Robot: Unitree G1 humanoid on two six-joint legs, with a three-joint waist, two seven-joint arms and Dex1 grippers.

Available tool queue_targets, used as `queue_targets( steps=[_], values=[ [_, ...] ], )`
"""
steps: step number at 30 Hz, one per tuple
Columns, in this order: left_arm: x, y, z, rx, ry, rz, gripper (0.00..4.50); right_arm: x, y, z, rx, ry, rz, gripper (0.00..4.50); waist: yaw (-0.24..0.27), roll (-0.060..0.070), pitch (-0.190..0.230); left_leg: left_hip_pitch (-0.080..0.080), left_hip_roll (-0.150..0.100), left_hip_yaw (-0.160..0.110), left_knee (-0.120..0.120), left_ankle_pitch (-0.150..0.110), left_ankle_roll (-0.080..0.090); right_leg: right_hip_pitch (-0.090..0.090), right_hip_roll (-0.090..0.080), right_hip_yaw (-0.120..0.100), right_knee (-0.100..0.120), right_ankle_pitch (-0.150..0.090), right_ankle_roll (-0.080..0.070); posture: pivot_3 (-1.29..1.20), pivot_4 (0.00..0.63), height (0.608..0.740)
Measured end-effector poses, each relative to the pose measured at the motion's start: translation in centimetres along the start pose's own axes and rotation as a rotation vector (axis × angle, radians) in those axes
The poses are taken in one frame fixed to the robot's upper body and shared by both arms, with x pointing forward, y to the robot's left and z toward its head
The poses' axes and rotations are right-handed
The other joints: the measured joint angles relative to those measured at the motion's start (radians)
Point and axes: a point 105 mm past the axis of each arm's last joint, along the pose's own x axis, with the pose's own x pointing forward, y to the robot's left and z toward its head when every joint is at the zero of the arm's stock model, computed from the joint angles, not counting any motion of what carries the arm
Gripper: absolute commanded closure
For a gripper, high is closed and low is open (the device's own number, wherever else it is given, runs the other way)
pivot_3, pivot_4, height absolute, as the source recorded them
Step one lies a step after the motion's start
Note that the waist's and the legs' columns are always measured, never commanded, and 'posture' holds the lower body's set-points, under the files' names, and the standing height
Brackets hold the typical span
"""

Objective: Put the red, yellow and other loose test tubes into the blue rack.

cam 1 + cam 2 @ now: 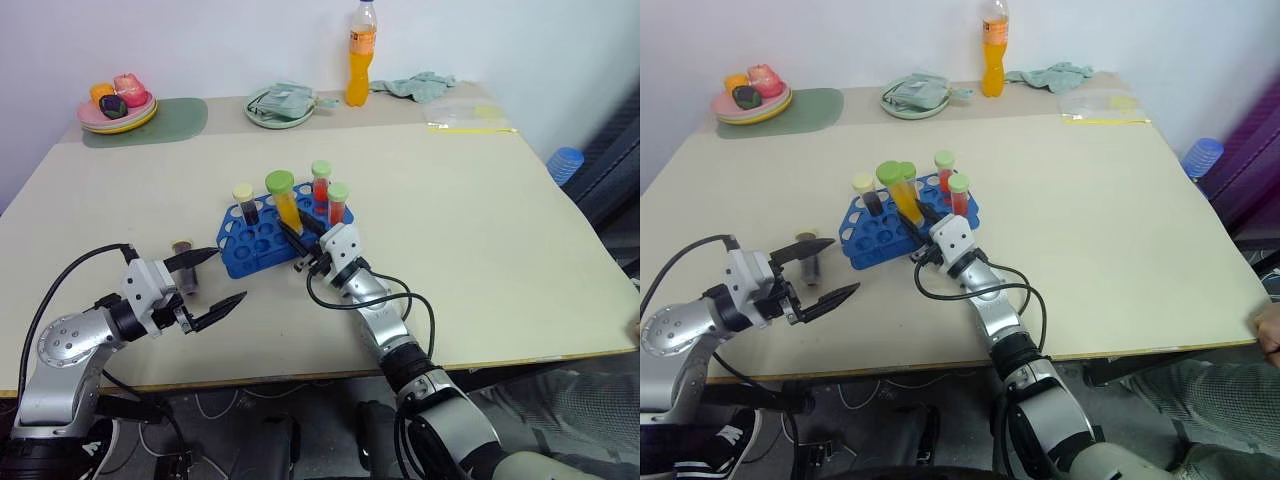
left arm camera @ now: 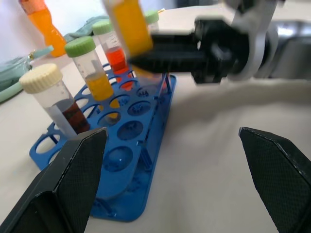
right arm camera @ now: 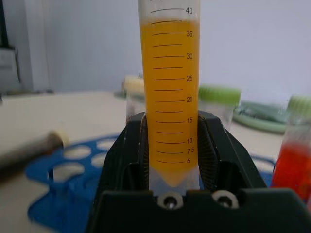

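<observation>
— Yellow liquid fills the tube (image 3: 169,92) that the right pincer (image 1: 303,236) is clamped on, both black fingers pressed against its lower end. What tops it?

— A green cap. The tube is tilted over the blue rack (image 1: 268,236), its tip above the rack's holes.

— What already stands in the rack?

— Three tubes: a cream-capped tube (image 1: 245,203) with dark liquid at the rack's left end, and two green-capped tubes with red liquid, the farther one (image 1: 320,186) and the nearer one (image 1: 338,203), at its right end. The left wrist view shows yet another green-capped tube (image 2: 91,65) with yellow liquid standing in the rack.

— Anything still loose?

— Yes, a dark tube (image 1: 184,264) lies on the desk (image 1: 480,220) just left of the rack, between the rack and the left pincer (image 1: 215,283).

— And that pincer?

— Its fingers are wide apart, holding nothing, hovering low over the desk near the front left corner and pointing toward the rack.

— Farther out?

— Along the back edge, an orange bottle (image 1: 361,53), a pale green bowl (image 1: 281,105) holding folded cloth, a crumpled cloth (image 1: 418,86), and a plate of toy food (image 1: 118,104) on a green mat (image 1: 160,122). A blue object (image 1: 565,163) sits off the desk's right side.
</observation>
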Motion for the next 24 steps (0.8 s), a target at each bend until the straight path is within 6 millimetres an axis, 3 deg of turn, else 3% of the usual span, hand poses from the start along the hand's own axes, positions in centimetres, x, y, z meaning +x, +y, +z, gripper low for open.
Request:
queue_targets(
  steps=[9,24],
  values=[
    [0.1,-0.3,0.3,0.01,-0.002,-0.005,0.0,0.1,-2.0,-0.7,-0.021,0.026,-0.067,3.64,-0.001,0.0,0.0,0.0,0.001,0.0,0.0,0.0,0.0,0.0,0.001,0.0,0.0,0.0,0.0,0.0,0.15,0.74],
    [0.3,-0.1,0.5,0.02,-0.007,-0.006,0.0,0.5,-0.9,-0.8,-0.004,0.022,-0.049,3.64,-0.001,0.0,0.0,0.0,0.001,0.0,0.0,0.0,0.0,0.0,0.001,0.0,0.0,0.0,0.0,0.0,0.15,0.74]
  ],
)
